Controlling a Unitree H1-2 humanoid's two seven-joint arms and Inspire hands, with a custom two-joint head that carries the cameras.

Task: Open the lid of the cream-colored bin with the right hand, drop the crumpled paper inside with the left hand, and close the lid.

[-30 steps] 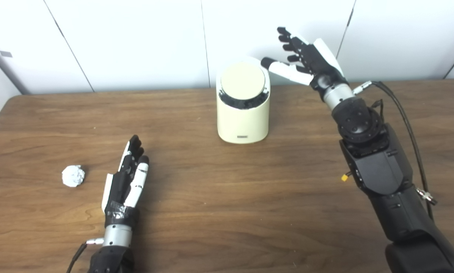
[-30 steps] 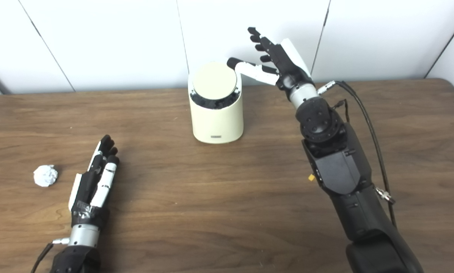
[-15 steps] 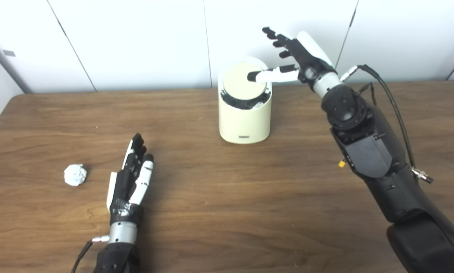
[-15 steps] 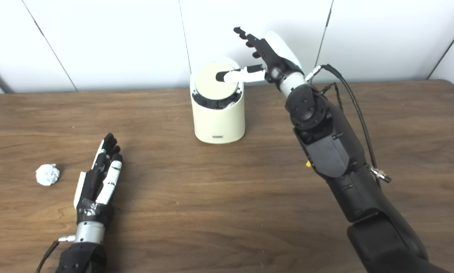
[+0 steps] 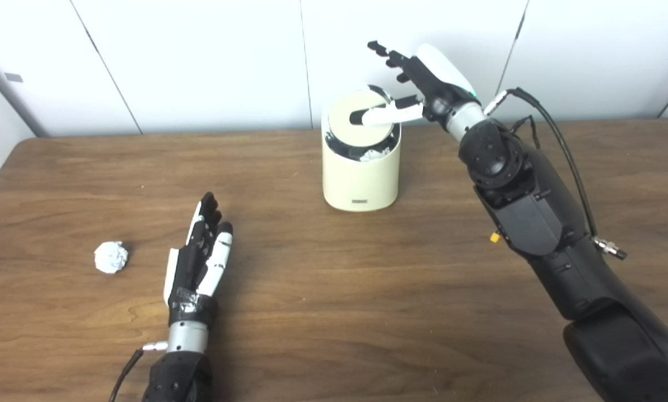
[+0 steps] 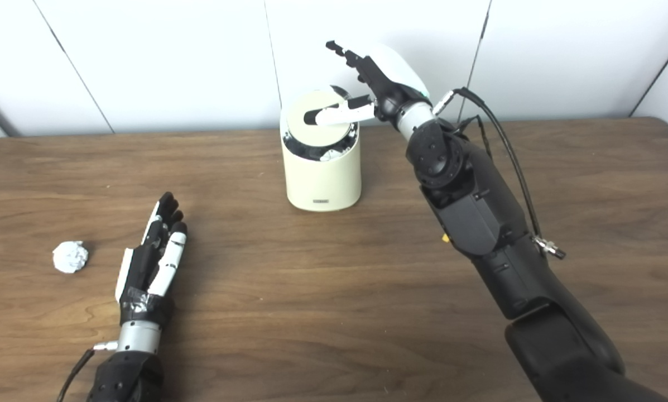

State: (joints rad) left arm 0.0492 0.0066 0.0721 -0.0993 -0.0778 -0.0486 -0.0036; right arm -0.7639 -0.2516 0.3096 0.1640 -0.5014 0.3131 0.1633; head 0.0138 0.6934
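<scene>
step: lid-opening, first part of the job imo. nothing's been picked up yet

right hand (image 5: 423,84): up at the back of the table, fingers spread w/ nothing gripped, thumb laid across the round cream lid (image 5: 361,114) of the cream-colored cylindrical plastic bin (image 5: 360,173). looks like it's pressing there

lid: still flat and closed, dark glossy rim showing along the near edge + something whitish reflected in it. so not open yet afaict

left hand (image 5: 200,259): held above the brown wood-grain table (image 5: 334,290), fingers straight and close together, holding nothing, just waiting

paper: small white crumpled paper ball (image 5: 110,257) sits on the table just left of the left hand, well apart from the bin, untouched

next: prob the thumb needs to push the lid open till the opening's wide enough and hold it there. then the left hand has to slide over to the ball, close on it and carry it across to the bin

risk: thumb slipping off = lid flips back
</scene>
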